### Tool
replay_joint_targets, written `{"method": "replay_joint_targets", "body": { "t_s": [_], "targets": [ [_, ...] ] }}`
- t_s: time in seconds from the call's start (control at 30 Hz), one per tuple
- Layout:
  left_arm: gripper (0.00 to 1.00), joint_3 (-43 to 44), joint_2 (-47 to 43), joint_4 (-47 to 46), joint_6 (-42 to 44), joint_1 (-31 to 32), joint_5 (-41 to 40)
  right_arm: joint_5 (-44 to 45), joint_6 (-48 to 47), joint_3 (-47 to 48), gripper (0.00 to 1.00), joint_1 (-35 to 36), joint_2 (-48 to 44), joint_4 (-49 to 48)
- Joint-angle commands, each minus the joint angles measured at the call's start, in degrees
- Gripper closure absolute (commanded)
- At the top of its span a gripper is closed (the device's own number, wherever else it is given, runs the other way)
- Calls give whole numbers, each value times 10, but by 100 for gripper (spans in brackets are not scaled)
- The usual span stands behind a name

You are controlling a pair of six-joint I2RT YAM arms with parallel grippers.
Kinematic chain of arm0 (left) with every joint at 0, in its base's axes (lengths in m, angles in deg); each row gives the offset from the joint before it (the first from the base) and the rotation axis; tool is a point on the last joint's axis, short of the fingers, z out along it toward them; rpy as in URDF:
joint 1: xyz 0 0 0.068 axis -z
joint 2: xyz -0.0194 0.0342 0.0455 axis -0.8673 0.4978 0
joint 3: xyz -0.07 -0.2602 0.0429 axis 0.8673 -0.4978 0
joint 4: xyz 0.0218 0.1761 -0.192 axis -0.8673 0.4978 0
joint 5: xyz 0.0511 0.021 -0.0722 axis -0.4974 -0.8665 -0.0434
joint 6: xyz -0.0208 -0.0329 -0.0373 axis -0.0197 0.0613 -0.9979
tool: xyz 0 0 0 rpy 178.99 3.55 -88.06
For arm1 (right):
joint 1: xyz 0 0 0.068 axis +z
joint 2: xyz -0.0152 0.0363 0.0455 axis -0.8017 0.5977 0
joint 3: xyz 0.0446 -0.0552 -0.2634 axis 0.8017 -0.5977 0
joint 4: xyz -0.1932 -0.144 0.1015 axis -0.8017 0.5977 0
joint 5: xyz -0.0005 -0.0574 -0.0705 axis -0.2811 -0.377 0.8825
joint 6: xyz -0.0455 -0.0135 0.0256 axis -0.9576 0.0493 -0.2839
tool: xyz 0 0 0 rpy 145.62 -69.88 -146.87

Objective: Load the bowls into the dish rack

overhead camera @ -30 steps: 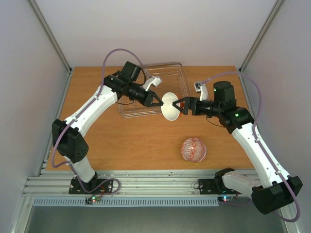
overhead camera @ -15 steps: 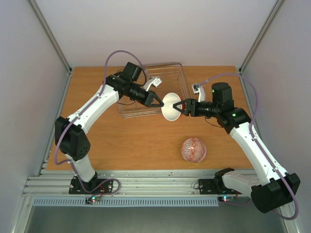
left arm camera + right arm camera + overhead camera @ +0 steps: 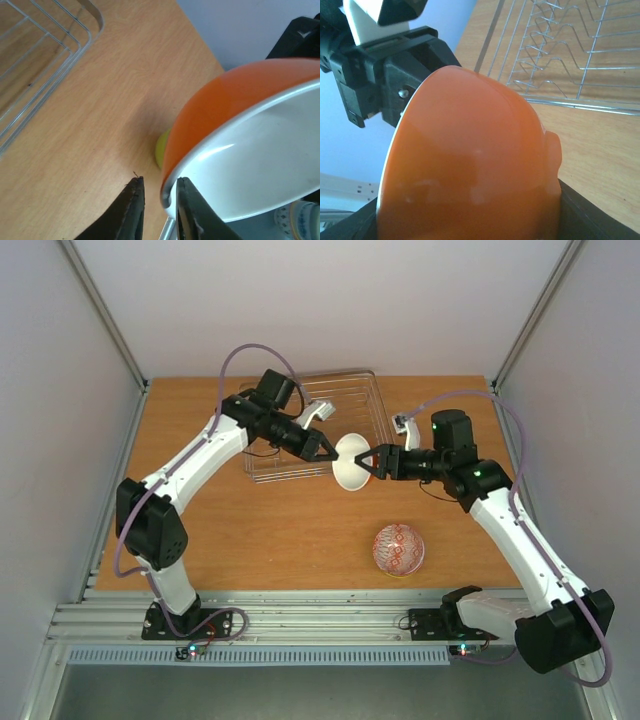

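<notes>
The orange bowl [image 3: 350,462], white inside, hangs tilted in the air beside the dish rack [image 3: 300,430]. My right gripper [image 3: 370,461] is shut on its right side; the bowl [image 3: 470,165] fills the right wrist view and hides the fingers. My left gripper [image 3: 328,452] is open at the bowl's left side, with the rim [image 3: 169,192] between its two fingers [image 3: 131,210]; a gap shows at the outer finger. A white bowl with red pattern [image 3: 398,548] lies on the table at the front right. A yellow-green bowl [image 3: 161,148] peeks out behind the orange one.
The clear rack with wire ribs [image 3: 570,55] stands at the back middle of the wooden table [image 3: 250,530], holding no bowls. Its near right corner is close under the two grippers. Grey walls close in the left and right sides.
The right gripper has closed on the orange bowl. The left gripper has opened, and its fingers now straddle the bowl's rim.
</notes>
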Motion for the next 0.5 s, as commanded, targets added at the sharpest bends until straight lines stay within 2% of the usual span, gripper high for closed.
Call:
{"method": "replay_joint_targets", "body": {
  "t_s": [0.0,0.1,0.2,0.47],
  "targets": [
    [72,0,-21,-30,19,1,-83,9,-29,31,99,3,8,22],
    [56,-5,-37,-36,38,1,-137,34,-49,53,99,4,23,49],
    [46,-12,-57,-46,49,1,-200,64,-75,85,99,6,45,82],
    [40,-37,-100,-72,105,1,-387,167,-183,233,99,14,162,192]
  ]
}}
